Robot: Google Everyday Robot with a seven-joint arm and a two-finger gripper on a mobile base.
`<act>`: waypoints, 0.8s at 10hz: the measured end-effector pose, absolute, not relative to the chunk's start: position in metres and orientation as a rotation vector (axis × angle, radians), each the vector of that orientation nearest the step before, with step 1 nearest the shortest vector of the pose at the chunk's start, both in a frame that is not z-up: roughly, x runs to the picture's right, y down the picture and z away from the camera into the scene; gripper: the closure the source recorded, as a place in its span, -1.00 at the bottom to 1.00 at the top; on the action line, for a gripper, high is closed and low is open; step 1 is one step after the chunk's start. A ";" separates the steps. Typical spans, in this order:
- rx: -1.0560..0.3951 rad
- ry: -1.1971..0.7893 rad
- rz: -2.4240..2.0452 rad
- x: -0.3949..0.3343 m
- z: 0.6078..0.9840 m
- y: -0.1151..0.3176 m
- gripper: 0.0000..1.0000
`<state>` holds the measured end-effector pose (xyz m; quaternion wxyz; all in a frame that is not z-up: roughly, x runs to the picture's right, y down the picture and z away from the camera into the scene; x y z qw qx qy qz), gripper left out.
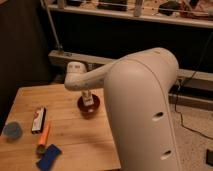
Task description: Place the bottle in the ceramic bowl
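The ceramic bowl (89, 108), dark red and glossy, sits on the wooden table (75, 135) near its right side. A small white bottle (90, 100) stands upright in the bowl, and its lower end is hidden by the rim. My gripper (88, 95) reaches down from the white wrist (75, 76) directly over the bowl and meets the top of the bottle. The arm's big white housing (142, 110) hides the table's right edge.
A black and white flat packet (38, 119), an orange marker-like stick (44, 136) and a blue block (48, 157) lie left of the bowl. A blue-grey round object (12, 131) sits at the left edge. Dark shelving and cables stand behind the table.
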<state>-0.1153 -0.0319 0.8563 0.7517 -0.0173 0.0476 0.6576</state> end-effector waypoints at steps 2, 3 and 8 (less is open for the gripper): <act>-0.038 0.104 1.436 -0.116 0.856 -0.032 -0.60; -0.038 0.104 1.436 -0.116 0.856 -0.032 -0.60; -0.178 0.126 1.564 -0.081 0.784 -0.014 -0.60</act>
